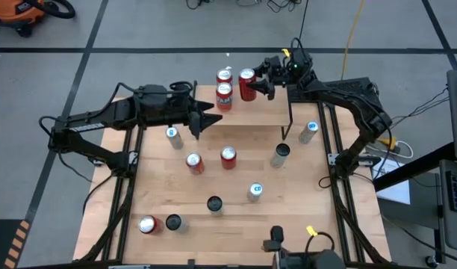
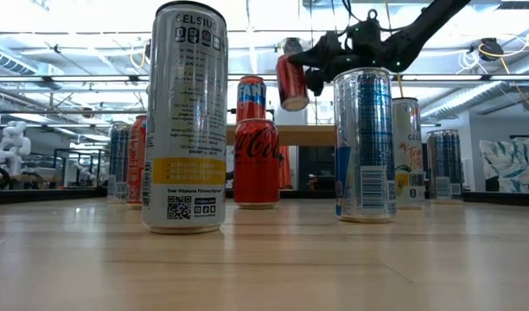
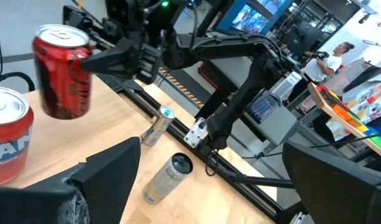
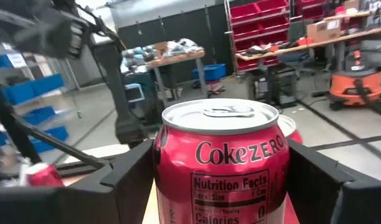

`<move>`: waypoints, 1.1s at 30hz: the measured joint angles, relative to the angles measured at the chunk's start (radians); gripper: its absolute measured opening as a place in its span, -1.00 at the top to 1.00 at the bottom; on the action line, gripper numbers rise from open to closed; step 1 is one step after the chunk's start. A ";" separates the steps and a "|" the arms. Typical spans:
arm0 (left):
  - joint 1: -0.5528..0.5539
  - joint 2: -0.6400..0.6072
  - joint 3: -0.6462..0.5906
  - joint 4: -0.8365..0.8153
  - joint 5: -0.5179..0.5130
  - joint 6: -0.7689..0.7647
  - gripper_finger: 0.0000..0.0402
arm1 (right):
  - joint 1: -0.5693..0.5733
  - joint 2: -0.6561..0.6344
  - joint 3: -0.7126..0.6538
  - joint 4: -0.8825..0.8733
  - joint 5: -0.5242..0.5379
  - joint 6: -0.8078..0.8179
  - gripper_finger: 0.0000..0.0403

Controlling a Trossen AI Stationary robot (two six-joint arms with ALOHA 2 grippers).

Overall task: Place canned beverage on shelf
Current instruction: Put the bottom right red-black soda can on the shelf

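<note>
The right hand point(image 1: 267, 78) grips a red Coke Zero can point(image 1: 248, 84), one finger on each side, above the back of the shelf point(image 1: 258, 112). In the low view the can point(image 2: 292, 79) hangs tilted in the air, clear of the shelf top. It is a standard can, red with black and white lettering, a silver lid and an unopened pull tab point(image 4: 227, 111). In the right wrist view the can point(image 4: 220, 165) fills the gap between the two dark fingers point(image 4: 129, 180), and a nutrition label faces the camera.

Two more red cans point(image 1: 224, 88) stand on the shelf just left of the held one. The shelf is a light wooden board on thin black legs, at the far edge of the desk point(image 1: 236, 217).

The left hand point(image 1: 206, 122) hovers with its fingers spread wide and holding nothing, over the desk near the shelf's left front corner, above a slim silver can point(image 1: 173, 137).

Other cans stand scattered on the desk: two red ones point(image 1: 228, 157) near the middle, slim white and blue ones, and dark-topped ones toward the front.
</note>
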 joint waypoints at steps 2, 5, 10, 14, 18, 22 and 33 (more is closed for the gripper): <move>0.000 0.003 0.000 0.000 0.000 0.000 -0.97 | 0.000 0.008 0.000 -0.004 0.000 -0.044 -0.36; 0.000 0.004 0.000 0.000 -0.001 0.001 -0.97 | 0.000 0.013 0.000 -0.003 0.026 -0.104 -0.36; 0.000 0.004 0.000 0.000 -0.001 0.005 -0.97 | 0.000 0.018 0.000 -0.017 0.083 -0.156 -0.36; 0.000 0.004 0.000 0.000 -0.001 0.006 -0.97 | -0.008 0.018 0.001 -0.075 0.105 -0.202 -0.36; 0.000 0.004 0.000 0.000 -0.001 0.009 -0.97 | -0.017 0.037 0.001 -0.089 0.078 -0.184 -0.36; 0.000 0.004 0.000 0.000 0.000 0.027 -0.97 | -0.022 0.066 0.001 -0.024 0.047 -0.128 -0.36; 0.000 0.004 0.000 -0.002 0.001 0.034 -0.97 | -0.023 0.116 0.001 0.035 0.049 -0.125 -0.36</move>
